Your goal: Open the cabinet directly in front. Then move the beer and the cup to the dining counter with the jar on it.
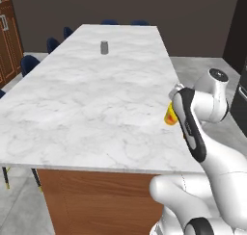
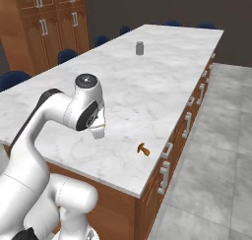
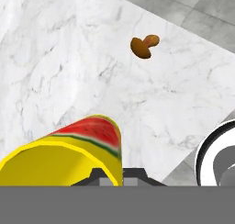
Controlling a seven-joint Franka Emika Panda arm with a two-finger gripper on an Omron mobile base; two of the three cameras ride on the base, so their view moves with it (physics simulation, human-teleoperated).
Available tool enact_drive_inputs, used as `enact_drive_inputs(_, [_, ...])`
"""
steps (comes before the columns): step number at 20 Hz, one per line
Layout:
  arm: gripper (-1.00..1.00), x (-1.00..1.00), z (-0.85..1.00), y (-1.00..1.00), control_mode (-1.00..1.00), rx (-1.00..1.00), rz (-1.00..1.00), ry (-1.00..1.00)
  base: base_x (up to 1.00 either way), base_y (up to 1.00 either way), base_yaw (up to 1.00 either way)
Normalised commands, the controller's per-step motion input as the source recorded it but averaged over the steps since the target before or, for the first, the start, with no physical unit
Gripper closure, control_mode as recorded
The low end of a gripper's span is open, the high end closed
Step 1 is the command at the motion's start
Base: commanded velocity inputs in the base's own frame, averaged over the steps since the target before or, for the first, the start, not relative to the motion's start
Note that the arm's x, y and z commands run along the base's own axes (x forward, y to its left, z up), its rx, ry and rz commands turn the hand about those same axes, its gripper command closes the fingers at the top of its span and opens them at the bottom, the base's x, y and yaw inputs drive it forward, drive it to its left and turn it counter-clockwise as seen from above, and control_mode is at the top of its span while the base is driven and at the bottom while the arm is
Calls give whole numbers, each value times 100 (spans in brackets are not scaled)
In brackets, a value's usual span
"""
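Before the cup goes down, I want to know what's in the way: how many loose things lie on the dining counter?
2: the grey jar stands toward the far end, and a small brown thing lies near the near edge. The arm may hide others.

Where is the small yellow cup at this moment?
The small yellow cylindrical cup is held in the shut end effector above the white marble dining counter, near its right edge.
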Motion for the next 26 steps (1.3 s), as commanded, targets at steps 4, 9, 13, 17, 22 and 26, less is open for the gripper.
enact_drive_inputs(4, [100, 3, -34, 0, -100, 0, 7, 0, 0, 0, 0])
enact_drive_inputs(9, [100, 10, -41, 0, -100, 0, 12, 1, 0, 0, 0])
enact_drive_inputs(13, [100, 51, -36, 0, -100, 0, 8, 11, 0, 0, 0])
enact_drive_inputs(17, [100, 57, -27, 0, -100, 0, 3, 8, 0, 0, 0])
enact_drive_inputs(22, [100, 47, -20, 0, -100, 0, 1, 2, 0, 0, 0])
enact_drive_inputs(26, [100, 42, -16, 0, -100, 0, 1, 0, 0, 0, 0])
